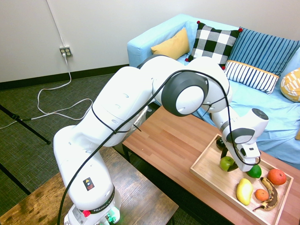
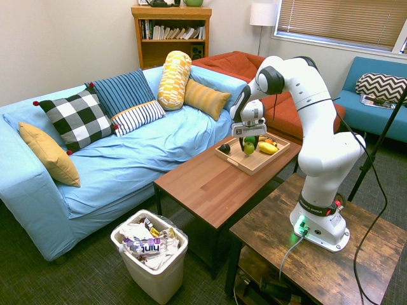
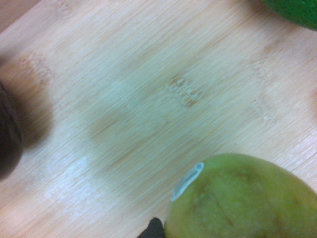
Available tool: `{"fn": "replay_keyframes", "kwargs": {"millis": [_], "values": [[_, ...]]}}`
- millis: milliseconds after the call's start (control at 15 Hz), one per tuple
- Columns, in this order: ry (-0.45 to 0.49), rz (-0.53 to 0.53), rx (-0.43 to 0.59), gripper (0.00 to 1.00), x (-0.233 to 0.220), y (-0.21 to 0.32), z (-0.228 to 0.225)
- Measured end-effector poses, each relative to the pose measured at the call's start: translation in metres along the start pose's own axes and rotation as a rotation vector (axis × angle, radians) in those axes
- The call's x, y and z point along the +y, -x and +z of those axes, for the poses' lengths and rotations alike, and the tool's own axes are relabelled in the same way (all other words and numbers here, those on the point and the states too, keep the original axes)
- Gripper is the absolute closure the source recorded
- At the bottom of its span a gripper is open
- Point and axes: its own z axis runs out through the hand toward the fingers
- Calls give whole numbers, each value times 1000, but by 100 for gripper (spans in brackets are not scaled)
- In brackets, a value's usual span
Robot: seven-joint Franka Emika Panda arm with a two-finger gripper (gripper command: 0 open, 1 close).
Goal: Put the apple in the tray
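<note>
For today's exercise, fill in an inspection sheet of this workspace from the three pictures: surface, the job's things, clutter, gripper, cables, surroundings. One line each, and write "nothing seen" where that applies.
Surface: long reddish-brown wooden coffee table, bare apart from the tray at one end.
Job's things: small yellow-green apple over the shallow pale wooden tray, inside its rim; whether it rests on the floor cannot be told.
Clutter: in the tray, a dark green lime-like fruit, yellow mango-shaped fruit, two orange-red round fruits, a browned banana, a dark avocado-like fruit.
Gripper: white two-finger gripper points down, shut on the apple.
Cables: white cord on the carpet from a wall socket.
Surroundings: light blue sofa with cushions, white waste bin, bookshelf.
</note>
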Motion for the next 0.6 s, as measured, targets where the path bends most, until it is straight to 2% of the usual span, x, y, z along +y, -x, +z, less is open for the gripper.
{"fn": "replay_keyframes", "kwargs": {"millis": [533, 600], "values": [[6, -14, -30, 100, 0, 2, 16], [6, -17, -30, 0, -1, 2, 16]]}}
